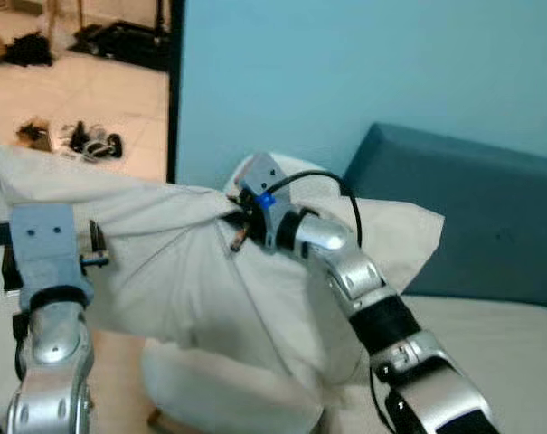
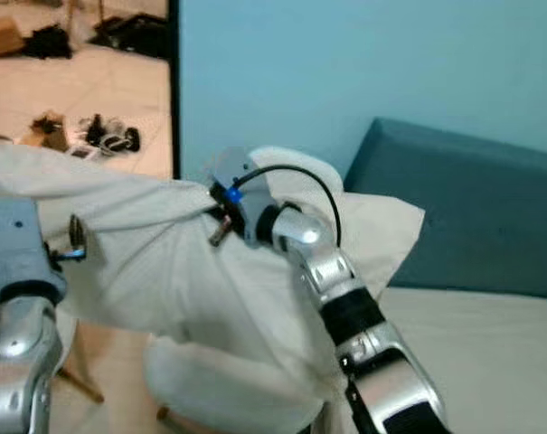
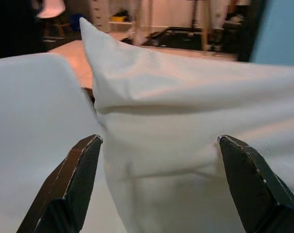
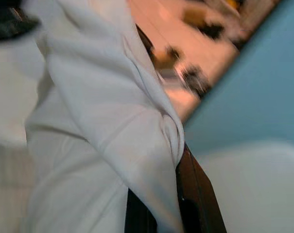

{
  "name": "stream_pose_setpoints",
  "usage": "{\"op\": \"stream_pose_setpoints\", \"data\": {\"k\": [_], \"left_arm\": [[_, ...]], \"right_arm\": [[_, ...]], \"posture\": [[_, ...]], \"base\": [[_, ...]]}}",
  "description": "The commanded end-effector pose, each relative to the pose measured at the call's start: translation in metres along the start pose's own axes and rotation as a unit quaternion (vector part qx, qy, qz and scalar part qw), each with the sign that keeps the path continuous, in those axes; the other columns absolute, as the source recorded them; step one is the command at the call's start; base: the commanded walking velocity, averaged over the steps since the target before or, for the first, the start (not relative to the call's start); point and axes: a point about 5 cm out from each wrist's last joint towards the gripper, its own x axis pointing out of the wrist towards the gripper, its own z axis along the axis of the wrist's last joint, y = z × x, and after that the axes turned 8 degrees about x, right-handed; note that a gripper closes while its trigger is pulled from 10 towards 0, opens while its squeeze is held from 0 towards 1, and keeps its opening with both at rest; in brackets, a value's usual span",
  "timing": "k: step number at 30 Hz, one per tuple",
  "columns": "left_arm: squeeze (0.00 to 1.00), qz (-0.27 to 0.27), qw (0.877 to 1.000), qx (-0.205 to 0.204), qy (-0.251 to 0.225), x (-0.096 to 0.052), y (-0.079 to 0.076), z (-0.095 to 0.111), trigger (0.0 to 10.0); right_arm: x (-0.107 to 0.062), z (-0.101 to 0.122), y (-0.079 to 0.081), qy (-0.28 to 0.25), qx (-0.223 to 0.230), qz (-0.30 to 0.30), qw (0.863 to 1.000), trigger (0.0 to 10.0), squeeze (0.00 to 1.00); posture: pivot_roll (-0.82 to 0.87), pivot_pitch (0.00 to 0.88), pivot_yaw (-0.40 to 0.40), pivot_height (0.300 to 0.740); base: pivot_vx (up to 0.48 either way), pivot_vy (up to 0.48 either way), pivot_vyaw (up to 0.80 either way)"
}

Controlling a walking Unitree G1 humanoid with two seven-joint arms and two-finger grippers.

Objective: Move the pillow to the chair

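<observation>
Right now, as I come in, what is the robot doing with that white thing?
The robot is holding a white pillow up in the air beside a bed with a teal headboard. The right gripper has its jaws shut on a bunched fold of the pillowcase. The left gripper has its jaws spread wide at the pillow's other end, not clamped on it. A white chair stands just below the pillow, so the pillow is not yet set down.

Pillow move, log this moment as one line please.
phase: carrying | pillow: lifted, bunched | right end effector: shut on pillow fabric | left end effector: open beside pillow | chair: white, below pillow
</observation>
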Motion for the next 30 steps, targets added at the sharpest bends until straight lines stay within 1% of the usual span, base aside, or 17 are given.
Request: {"op": "stream_pose_setpoints", "data": {"k": [1,2,3,5,6,8,9,13,19,21,22,23,24,26,27,28,30], "left_arm": [[0.00,-0.016,1.000,0.000,0.024,-0.004,-0.007,-0.008,10.0],[0.00,-0.016,1.000,0.001,0.026,-0.004,-0.007,-0.009,10.0],[0.00,-0.016,1.000,0.001,0.026,-0.004,-0.007,-0.009,10.0],[0.00,-0.016,0.999,0.002,0.029,-0.005,-0.007,-0.009,10.0],[0.00,-0.016,0.999,0.002,0.029,-0.005,-0.007,-0.009,10.0],[0.00,-0.015,0.999,0.003,0.030,-0.005,-0.006,-0.009,10.0],[0.00,-0.015,0.999,0.007,0.037,-0.005,-0.006,-0.011,10.0],[0.00,-0.013,0.999,0.012,0.042,-0.006,-0.005,-0.012,10.0],[0.00,0.003,0.999,0.023,0.043,-0.008,0.004,-0.011,10.0],[0.00,0.011,0.999,0.029,0.043,-0.008,0.008,-0.010,10.0],[0.00,0.018,0.998,0.033,0.043,-0.009,0.011,-0.010,10.0],[0.00,0.018,0.998,0.033,0.043,-0.009,0.011,-0.010,10.0],[0.00,0.023,0.998,0.036,0.044,-0.009,0.013,-0.010,10.0],[0.00,0.031,0.998,0.042,0.046,-0.009,0.015,-0.009,10.0],[0.00,0.033,0.997,0.043,0.046,-0.009,0.015,-0.009,10.0],[0.00,0.033,0.997,0.043,0.046,-0.009,0.015,-0.009,10.0],[0.00,0.036,0.997,0.046,0.046,-0.008,0.016,-0.008,10.0]], "right_arm": [[-0.005,-0.002,-0.015,0.031,-0.031,-0.037,0.998,10.0,0.00],[-0.006,-0.008,-0.017,0.050,-0.034,-0.046,0.997,10.0,0.00],[-0.006,-0.008,-0.017,0.050,-0.034,-0.046,0.997,10.0,0.00],[-0.007,-0.015,-0.021,0.072,-0.032,-0.057,0.995,10.0,0.00],[-0.007,-0.015,-0.021,0.072,-0.032,-0.057,0.995,10.0,0.00],[-0.006,-0.017,-0.022,0.076,-0.026,-0.058,0.995,10.0,0.00],[-0.003,-0.027,-0.025,0.097,-0.003,-0.067,0.993,10.0,0.00],[-0.003,-0.036,-0.028,0.119,0.001,-0.082,0.990,10.0,0.00],[0.000,-0.035,-0.031,0.100,0.030,-0.080,0.991,10.0,0.00],[0.004,-0.026,-0.027,0.075,0.035,-0.043,0.996,10.0,0.00],[0.005,-0.021,-0.023,0.058,0.046,-0.015,0.997,10.0,0.00],[0.005,-0.021,-0.023,0.058,0.046,-0.015,0.997,10.0,0.00],[0.006,-0.017,-0.020,0.047,0.051,0.010,0.998,10.0,0.00],[0.005,-0.014,-0.016,0.039,0.050,0.055,0.996,10.0,0.00],[0.005,-0.014,-0.015,0.039,0.047,0.070,0.996,10.0,0.00],[0.005,-0.014,-0.015,0.039,0.047,0.070,0.996,10.0,0.00],[0.002,-0.014,-0.013,0.039,0.041,0.101,0.993,10.0,0.00]], "posture": [[0.07,0.000,-0.198,0.740],[0.07,0.000,-0.198,0.740],[0.07,0.000,-0.198,0.740],[0.07,0.000,-0.198,0.740],[0.07,0.000,-0.198,0.740],[0.07,0.000,-0.195,0.740],[0.06,0.000,-0.191,0.740],[0.07,0.000,-0.190,0.731],[0.09,0.014,-0.193,0.711],[0.09,0.018,-0.194,0.701],[0.09,0.023,-0.192,0.696],[0.09,0.023,-0.192,0.696],[0.09,0.024,-0.192,0.691],[0.09,0.025,-0.190,0.681],[0.09,0.025,-0.190,0.676],[0.09,0.025,-0.190,0.676],[0.09,0.028,-0.185,0.666]], "base": [[0.000,0.000,0.00],[0.000,0.000,0.00],[0.000,0.000,0.00],[0.000,0.000,0.00],[0.000,0.000,0.00],[0.000,0.000,0.00],[0.000,0.000,0.00],[0.000,0.000,0.00],[0.000,0.000,0.00],[0.000,0.000,0.00],[0.000,0.000,0.00],[0.000,0.000,0.00],[0.000,0.000,0.00],[0.000,0.000,0.00],[0.000,0.000,0.00],[0.000,0.000,0.00],[0.000,0.000,0.00]]}}
